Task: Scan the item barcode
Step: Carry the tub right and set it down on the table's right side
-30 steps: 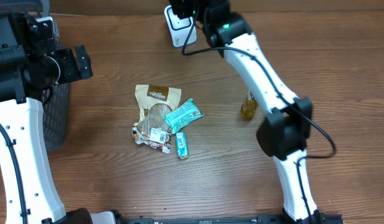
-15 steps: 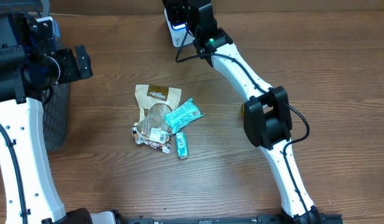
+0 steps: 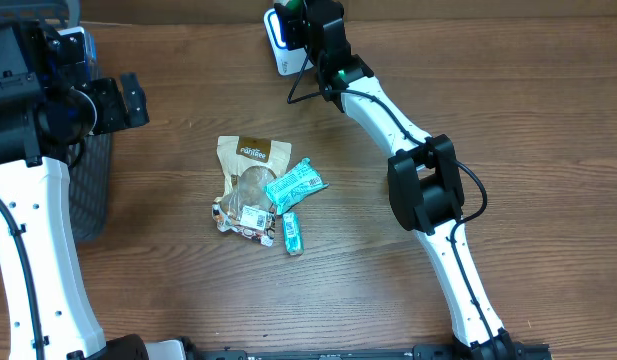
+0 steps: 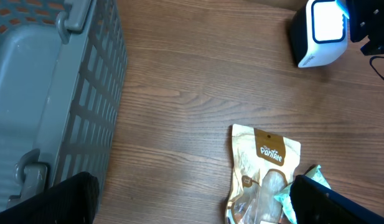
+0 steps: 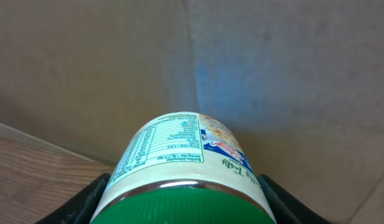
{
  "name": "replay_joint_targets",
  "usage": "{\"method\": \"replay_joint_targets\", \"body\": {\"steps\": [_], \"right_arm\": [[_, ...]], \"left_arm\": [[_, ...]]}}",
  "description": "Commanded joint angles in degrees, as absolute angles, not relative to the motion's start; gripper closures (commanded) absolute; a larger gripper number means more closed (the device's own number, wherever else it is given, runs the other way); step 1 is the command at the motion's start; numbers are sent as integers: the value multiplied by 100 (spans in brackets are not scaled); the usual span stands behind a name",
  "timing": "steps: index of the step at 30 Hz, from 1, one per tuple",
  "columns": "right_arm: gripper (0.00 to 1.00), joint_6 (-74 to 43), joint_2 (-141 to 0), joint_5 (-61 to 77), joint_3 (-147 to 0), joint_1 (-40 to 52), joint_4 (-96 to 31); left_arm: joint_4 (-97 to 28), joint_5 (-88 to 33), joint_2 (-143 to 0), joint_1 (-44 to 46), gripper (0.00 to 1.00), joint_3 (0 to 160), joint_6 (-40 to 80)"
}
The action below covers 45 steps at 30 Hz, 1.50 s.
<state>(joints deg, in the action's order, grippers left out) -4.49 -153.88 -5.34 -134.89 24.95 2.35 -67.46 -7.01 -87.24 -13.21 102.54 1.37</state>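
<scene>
Firmly, right hand holds jar, lid toward wrist, base pointing away.

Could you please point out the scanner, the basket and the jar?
White box-shaped scanner (image 4: 325, 22): left wrist, lit face.
Grey slatted plastic basket (image 4: 95, 112): left wrist, side wall.
Green-lidded labelled jar (image 5: 173, 146): right wrist, label.

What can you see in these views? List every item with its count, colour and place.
scanner: one, white, far edge of the table
jar: one, green lid and pale label, held up by the scanner
pouch: one, tan, mid-table
large packet: one, teal, on the pouch's right edge
small bar: one, teal, just below the large packet
clear packet: one, see-through with white label, below the pouch
basket: one, grey, left side
table: one, brown wood
left gripper: one, black, open, beside the basket
right gripper: one, black, shut on the jar
</scene>
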Motion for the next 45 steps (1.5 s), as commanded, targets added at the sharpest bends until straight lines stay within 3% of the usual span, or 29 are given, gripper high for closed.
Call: {"method": "replay_joint_targets", "body": {"steps": [1,18,26,30,37,45], "right_arm": [[92,-464,-15371,-311,-13570,2488,287],[96,-462,-15458,-314,-13572,2471,617],[96,-460,-14215,-325,-13572,2451,325],[96,-460,-13279,-392,-13572,2383,-786],[96,-491,-11832,-556,-13572,1820,-3844],[95,-2058,-11563,-829,-13570,390,-7124]], "left_arm": [[-6731,-687,-8737,-1310,0,10318,172],[-6733,-690,-8737,-1310,0,10318,172],[-6731,-690,-8737,-1310,0,10318,172],[-6731,-690,-8737,-1310,0,10318,172],[-6731,-690,-8737,-1310,1,10318,172],[-6731,-690,-8737,-1310,0,10318,172]]}}
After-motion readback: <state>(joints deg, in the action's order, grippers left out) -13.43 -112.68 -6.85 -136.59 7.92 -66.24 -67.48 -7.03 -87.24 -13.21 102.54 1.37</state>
